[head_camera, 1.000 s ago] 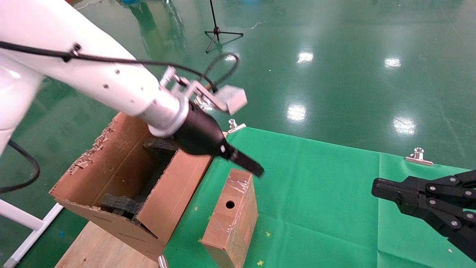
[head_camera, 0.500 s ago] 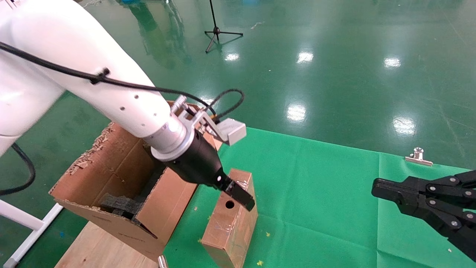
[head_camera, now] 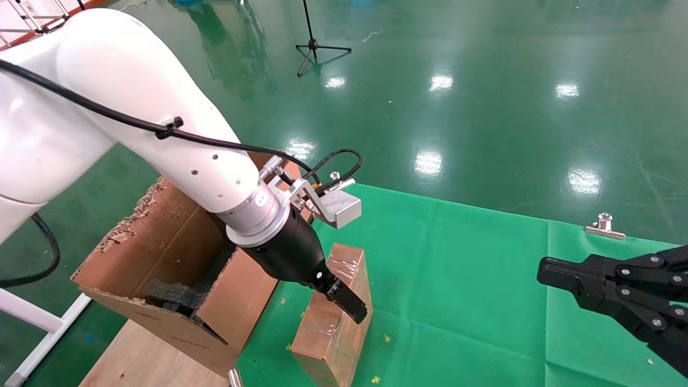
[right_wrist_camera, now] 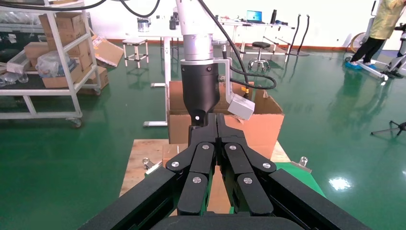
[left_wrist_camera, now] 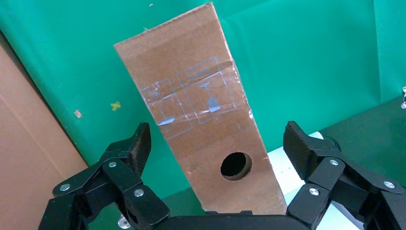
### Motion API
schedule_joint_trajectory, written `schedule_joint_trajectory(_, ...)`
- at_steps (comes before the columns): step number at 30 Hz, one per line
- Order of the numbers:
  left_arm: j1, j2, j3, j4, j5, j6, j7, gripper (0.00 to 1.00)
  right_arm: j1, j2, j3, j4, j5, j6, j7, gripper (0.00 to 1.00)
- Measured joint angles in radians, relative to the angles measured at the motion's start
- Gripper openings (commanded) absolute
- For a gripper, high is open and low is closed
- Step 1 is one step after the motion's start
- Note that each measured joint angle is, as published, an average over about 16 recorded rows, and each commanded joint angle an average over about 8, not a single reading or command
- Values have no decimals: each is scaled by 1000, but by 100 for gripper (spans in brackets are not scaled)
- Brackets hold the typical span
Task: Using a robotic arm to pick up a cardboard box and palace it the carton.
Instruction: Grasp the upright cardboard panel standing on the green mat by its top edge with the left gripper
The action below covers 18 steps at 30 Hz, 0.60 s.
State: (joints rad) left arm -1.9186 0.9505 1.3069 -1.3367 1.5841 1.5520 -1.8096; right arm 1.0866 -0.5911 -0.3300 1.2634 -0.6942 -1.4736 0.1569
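Left wrist view is showing the left tool [left_wrist_camera: 215,143] standing wide open, its two black fingers [left_wrist_camera: 136,146] straddling the cardboard box [left_wrist_camera: 201,120] with a gap on each side and no contact yet. The box's holed face is lying directly ahead of the tool's palm, and the round hole [left_wrist_camera: 236,166] is sitting close to the palm, between the fingers.

Head view is showing the robotic arm [head_camera: 161,145] reaching down over the cardboard box [head_camera: 336,322], which is standing on the green-covered surface [head_camera: 484,279] just beneath the tool. The carton [head_camera: 177,269] is sitting close beside the tool, on its outer side, with flaps upright and black foam [head_camera: 172,294] inside.

The box is probably light and fairly stiff, but the glossy tape wrapped over it is likely making those patches slick. Closing on the two long side faces, on bare cardboard where possible, seems the safer hold; squeezing hard could dent the thin walls.

The right tool [head_camera: 596,290] is hanging idle well off to the side, fingers pressed together.
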Motion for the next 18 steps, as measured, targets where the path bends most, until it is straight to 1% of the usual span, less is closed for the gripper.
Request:
schedule_joint_trajectory(2,-1,0,1,0,-1,-1,1,4,0,0,0,0,0,0,0,100)
schedule_joint_trajectory(3,0,0,1,0,-1,-1,0,0,0,0,0,0,0,0,0,100)
schedule_joint_trajectory(18,3,-2,-9,0,3,3,-3,0,0,0,0,0,0,0,0,100)
